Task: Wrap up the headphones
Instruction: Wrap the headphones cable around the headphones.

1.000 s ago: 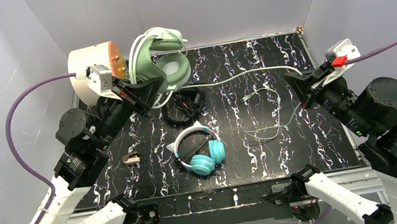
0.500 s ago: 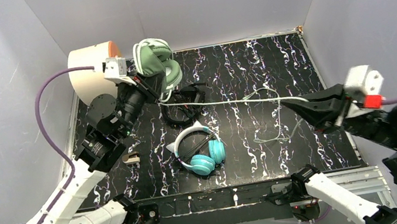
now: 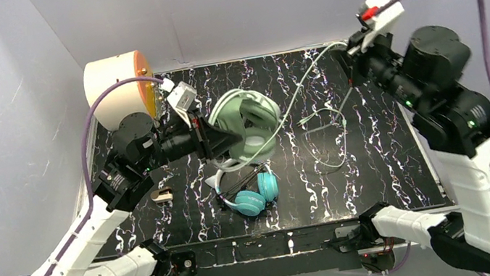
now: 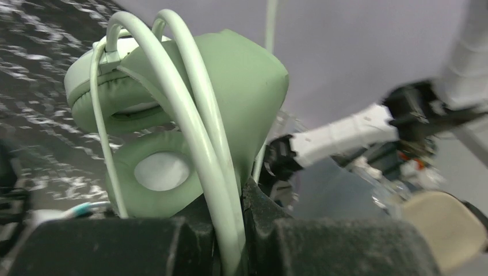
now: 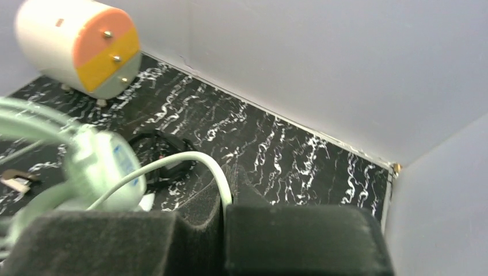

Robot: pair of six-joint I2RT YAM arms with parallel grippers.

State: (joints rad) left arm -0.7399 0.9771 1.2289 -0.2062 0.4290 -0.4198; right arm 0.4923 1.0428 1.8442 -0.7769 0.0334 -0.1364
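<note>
My left gripper [image 3: 219, 140] is shut on the band of the pale sage-green headset [image 3: 246, 127] and holds it above the middle of the table. In the left wrist view the band [image 4: 198, 132] runs down between the jaws of the gripper [image 4: 241, 198], with cable turns lying over it. My right gripper [image 3: 347, 58] is raised at the back right, shut on the light cable [image 3: 298, 93], which runs in a slack curve to the headset. The cable [image 5: 172, 160] enters the right gripper [image 5: 228, 192]. The teal cat-ear headset [image 3: 250, 190] lies in front. The black headset [image 5: 166, 156] lies behind the green one.
A cream round box with an orange face [image 3: 116, 88] stands at the back left. A small brown item [image 3: 160, 194] lies left of the teal headset. Loose cable loops [image 3: 330, 141] lie right of centre. Grey walls close in the table's back and sides.
My left arm has swung the green headset from the back left to the table's middle. My right arm has risen to the back right corner, and the cable now bows, slacker than before.
</note>
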